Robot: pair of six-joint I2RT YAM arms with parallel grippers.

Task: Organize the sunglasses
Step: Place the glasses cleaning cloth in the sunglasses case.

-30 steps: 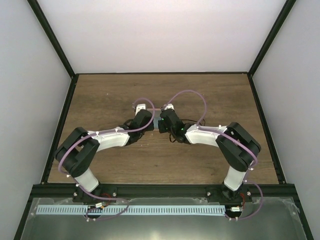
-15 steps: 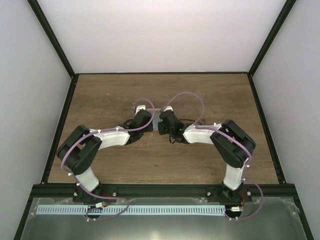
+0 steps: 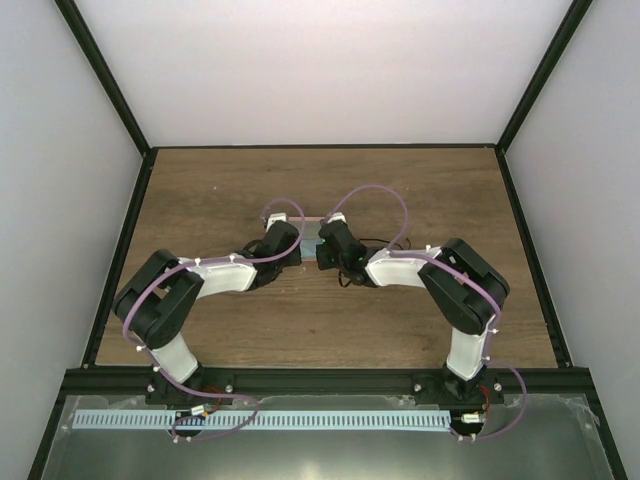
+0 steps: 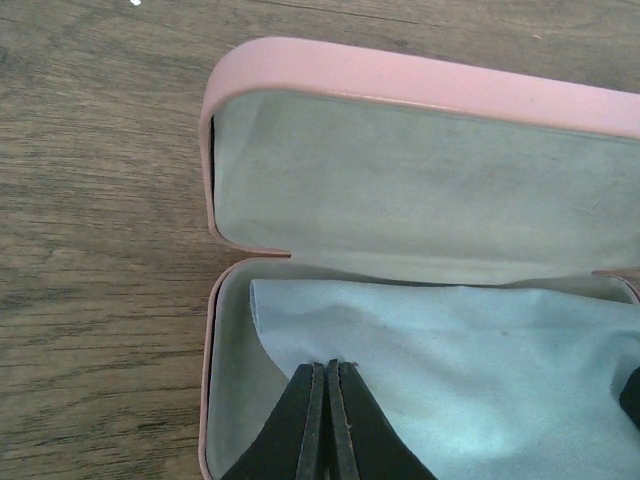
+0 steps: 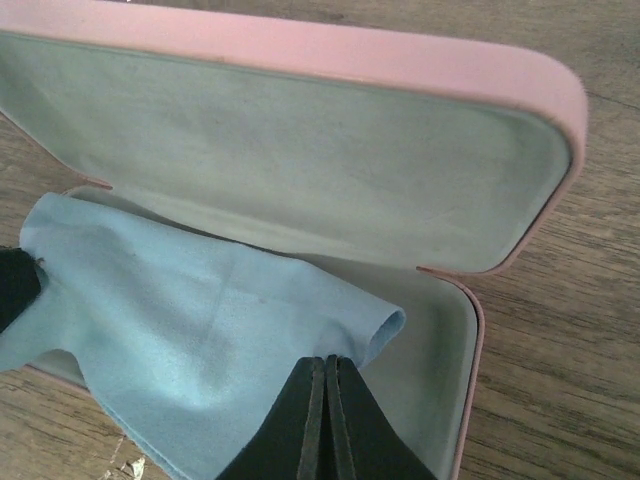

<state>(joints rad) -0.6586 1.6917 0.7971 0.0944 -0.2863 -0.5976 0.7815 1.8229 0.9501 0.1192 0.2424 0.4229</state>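
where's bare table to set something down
Bare wood: the far strip of table beyond the pink case, plus the near stretch between the arms. Crowded: the middle, where left gripper and right gripper meet over the blue cloth.

The sunglasses cannot be seen in any view. A light blue cloth (image 4: 450, 370) covers the lower half of the open pink case (image 4: 400, 72), hiding whatever lies underneath.

Place: robot lab test cell | Enclosure: plain white panels (image 3: 320, 70) at 9, 12 and 3 o'clock, black frame struts (image 3: 105, 80) along their edges | Bench: wood-grain table (image 3: 220, 190) inside | Rig: left arm base (image 3: 190, 383) and right arm base (image 3: 455, 383) bolted side by side at 6 o'clock, purple cables (image 3: 375, 186) looping, slotted cable duct (image 3: 300, 420) on metal shelf (image 3: 320, 460) below
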